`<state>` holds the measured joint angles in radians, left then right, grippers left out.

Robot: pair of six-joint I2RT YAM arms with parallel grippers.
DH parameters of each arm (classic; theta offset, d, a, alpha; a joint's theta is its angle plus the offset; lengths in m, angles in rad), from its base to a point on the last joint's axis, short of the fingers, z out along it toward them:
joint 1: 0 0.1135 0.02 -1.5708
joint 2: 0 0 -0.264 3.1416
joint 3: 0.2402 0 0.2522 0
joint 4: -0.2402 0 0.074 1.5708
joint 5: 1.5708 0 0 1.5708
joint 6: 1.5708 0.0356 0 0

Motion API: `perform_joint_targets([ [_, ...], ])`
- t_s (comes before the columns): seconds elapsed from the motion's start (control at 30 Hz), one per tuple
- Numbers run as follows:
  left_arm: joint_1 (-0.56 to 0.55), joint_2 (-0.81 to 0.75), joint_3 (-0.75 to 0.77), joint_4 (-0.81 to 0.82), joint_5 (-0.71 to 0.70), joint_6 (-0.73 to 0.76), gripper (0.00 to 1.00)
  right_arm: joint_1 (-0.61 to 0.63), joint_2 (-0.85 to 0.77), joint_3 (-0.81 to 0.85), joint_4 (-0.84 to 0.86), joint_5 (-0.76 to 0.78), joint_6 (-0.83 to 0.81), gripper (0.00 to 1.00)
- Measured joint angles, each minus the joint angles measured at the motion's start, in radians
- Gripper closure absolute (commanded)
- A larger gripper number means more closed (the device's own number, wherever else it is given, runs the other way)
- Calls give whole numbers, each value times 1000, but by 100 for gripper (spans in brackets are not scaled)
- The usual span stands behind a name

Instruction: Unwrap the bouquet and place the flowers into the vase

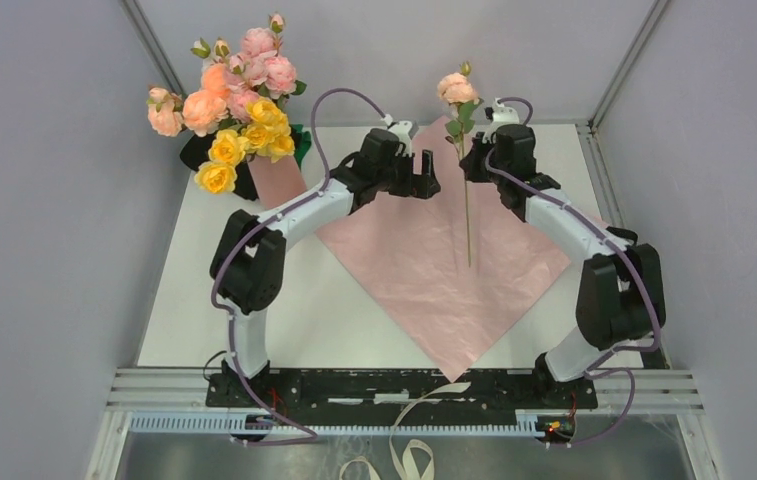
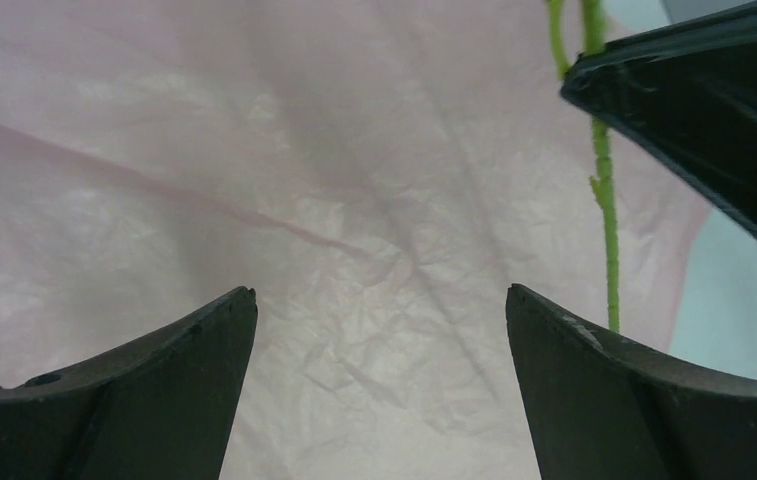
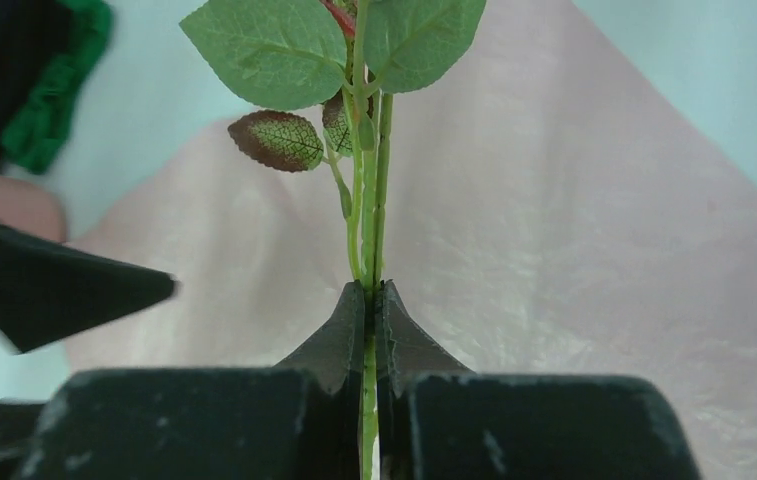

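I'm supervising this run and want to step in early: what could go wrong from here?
The right gripper pinches the peach rose's thin green stem only at its fingertips; it might swivel or slip. The salmon-pink cylindrical vase already looks crowded with peach and yellow flowers, and the open left gripper sits between, so a collision is possible.

Paper sheet (image 1: 444,280): pale pink, finely crinkled, one darker crease line. Single rose (image 1: 457,88): peach-pink bloom on a bright green stem (image 3: 368,220); leaves green, one small leaf (image 3: 279,140) russet-brown with green veins and rim. Flowers (image 1: 234,105): peach, pink and yellow, above the salmon-pink vase (image 1: 276,180). Cloth (image 1: 300,146): black with green. Arms (image 1: 304,210) white and black, cables (image 1: 339,95) mauve. Table (image 1: 204,290) white
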<state>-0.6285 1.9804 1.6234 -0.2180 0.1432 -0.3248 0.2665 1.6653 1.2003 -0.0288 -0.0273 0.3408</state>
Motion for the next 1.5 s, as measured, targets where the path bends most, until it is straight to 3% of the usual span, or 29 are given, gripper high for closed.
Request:
perform_joint_targets([
  [0.27, -1, -57, -285, 492, 132, -289, 5, 0, -171, -92, 61, -148, -35, 100],
  [0.47, -2, -57, -303, 810, 156, -403, 5, 2, -222, -141, 51, -187, -48, 100],
  [0.63, -2, -50, -286, 937, 190, -471, 6, 3, -274, -167, 52, -209, -51, 100],
  [0.73, -5, -24, -259, 1003, 210, -510, 11, 7, -298, -185, 51, -218, -50, 100],
  [1.0, -27, 51, -238, 1045, 249, -565, 38, 8, -309, -195, 51, -241, -50, 100],
  [1.07, -31, 64, -237, 1048, 254, -574, 60, 8, -315, -195, 51, -244, -50, 100],
  [1.23, -35, 73, -235, 1054, 259, -593, 97, 8, -337, -195, 51, -249, -50, 100],
  [1.33, -35, 72, -232, 1062, 260, -599, 98, 8, -340, -195, 52, -251, -50, 100],
  [1.37, -35, 73, -232, 1062, 260, -599, 98, 8, -340, -195, 52, -253, -50, 97],
  [1.4, -35, 73, -231, 1062, 260, -599, 98, 8, -340, -195, 52, -254, -49, 87],
  [1.5, -35, 72, -224, 1053, 261, -598, 98, 8, -343, -195, 55, -257, -43, 45],
])
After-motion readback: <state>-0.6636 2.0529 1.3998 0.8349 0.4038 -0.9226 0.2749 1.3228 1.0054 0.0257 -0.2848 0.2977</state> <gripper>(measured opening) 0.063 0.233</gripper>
